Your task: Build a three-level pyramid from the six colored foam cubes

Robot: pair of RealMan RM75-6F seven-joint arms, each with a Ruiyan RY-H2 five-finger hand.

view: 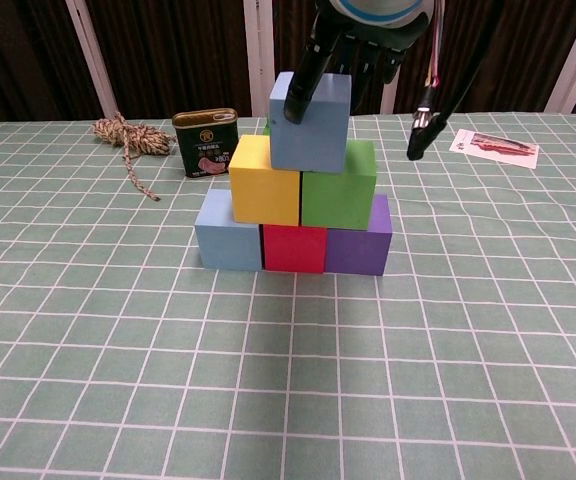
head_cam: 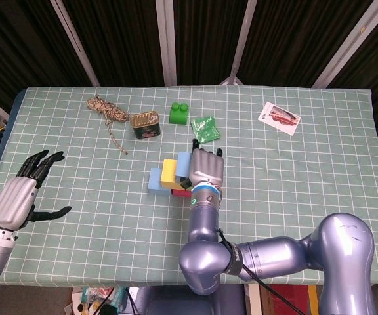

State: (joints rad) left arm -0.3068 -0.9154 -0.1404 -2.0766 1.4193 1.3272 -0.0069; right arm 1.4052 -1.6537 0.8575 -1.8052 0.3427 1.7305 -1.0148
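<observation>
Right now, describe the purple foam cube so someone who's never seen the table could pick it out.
Find the stack of colored foam cubes near the middle of the green checked tablecloth, under the right hand. The purple foam cube sits in the bottom row, at the right end in the chest view, beside the red foam cube. It is the only purple one, under the green foam cube.

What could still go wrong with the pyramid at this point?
The right hand has fingers on the top blue cube; pulling away could drag or tip it. That cube sits across the seam of the yellow cube and green cube, so a nudge might spread them.
</observation>
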